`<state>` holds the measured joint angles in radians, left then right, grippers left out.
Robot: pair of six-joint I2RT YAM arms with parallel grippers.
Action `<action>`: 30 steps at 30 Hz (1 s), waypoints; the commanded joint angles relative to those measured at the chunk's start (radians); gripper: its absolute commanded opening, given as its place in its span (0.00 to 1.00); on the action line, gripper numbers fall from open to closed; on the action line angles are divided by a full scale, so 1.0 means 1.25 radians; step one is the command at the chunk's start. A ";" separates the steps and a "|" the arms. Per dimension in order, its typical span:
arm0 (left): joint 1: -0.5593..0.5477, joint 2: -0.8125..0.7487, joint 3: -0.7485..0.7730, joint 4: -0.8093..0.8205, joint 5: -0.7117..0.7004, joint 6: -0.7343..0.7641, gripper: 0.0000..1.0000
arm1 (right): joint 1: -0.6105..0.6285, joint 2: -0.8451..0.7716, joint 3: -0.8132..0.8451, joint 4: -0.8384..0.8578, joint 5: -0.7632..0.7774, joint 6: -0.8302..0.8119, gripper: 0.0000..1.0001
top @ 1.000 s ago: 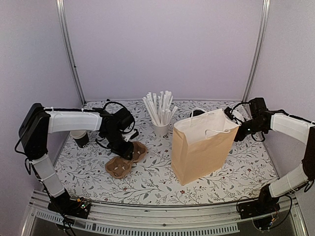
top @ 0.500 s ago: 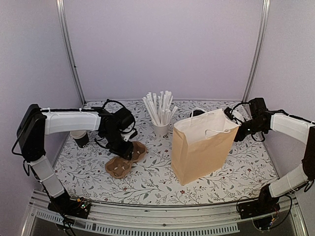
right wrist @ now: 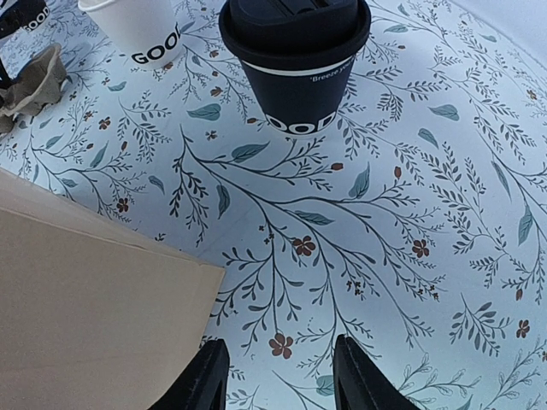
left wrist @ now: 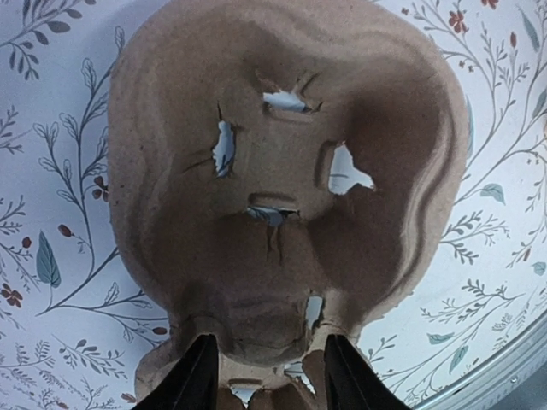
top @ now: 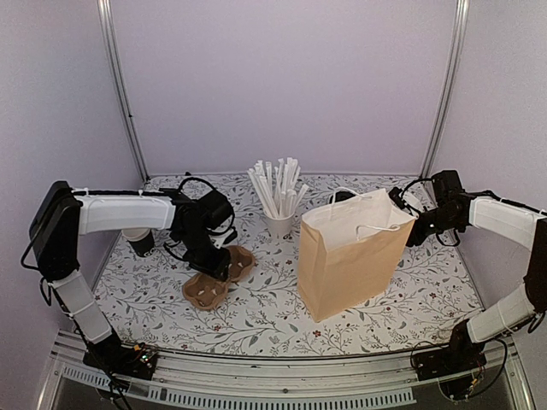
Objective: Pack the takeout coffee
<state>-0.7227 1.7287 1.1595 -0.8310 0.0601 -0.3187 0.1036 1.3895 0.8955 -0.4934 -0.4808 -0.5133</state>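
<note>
Right claw (right wrist: 280,359), black cup (right wrist: 295,60) well ahead

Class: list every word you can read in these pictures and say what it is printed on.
"GOO", cut off: white straw cup.
"GOOD": lidded black cup.
"'Breeze yo", small, cut off: that cup's white band.
Far black cup: print too blurred to read.

I've got the left arm (top: 115,211) stretched across, wrist tipped down, left gripper (left wrist: 269,343) with jaws partly apart, and the right arm (top: 504,213) reaching inward, right gripper (right wrist: 278,343) likewise parted.
</note>
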 commanded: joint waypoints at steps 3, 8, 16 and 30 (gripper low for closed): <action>-0.009 0.024 -0.015 0.014 -0.005 -0.004 0.43 | -0.004 0.003 0.000 -0.005 -0.009 -0.004 0.44; -0.011 0.034 -0.012 0.014 -0.011 -0.004 0.39 | -0.004 0.005 0.000 -0.007 -0.009 -0.005 0.44; -0.015 -0.007 0.009 -0.009 -0.018 -0.012 0.32 | -0.004 0.005 0.000 -0.007 -0.010 -0.005 0.44; -0.015 -0.169 0.130 -0.024 -0.037 0.023 0.27 | -0.003 0.002 0.000 -0.025 -0.062 -0.028 0.45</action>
<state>-0.7288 1.5753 1.2655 -0.8524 0.0284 -0.3149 0.1036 1.3926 0.8955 -0.5026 -0.5083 -0.5194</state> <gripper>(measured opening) 0.263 0.447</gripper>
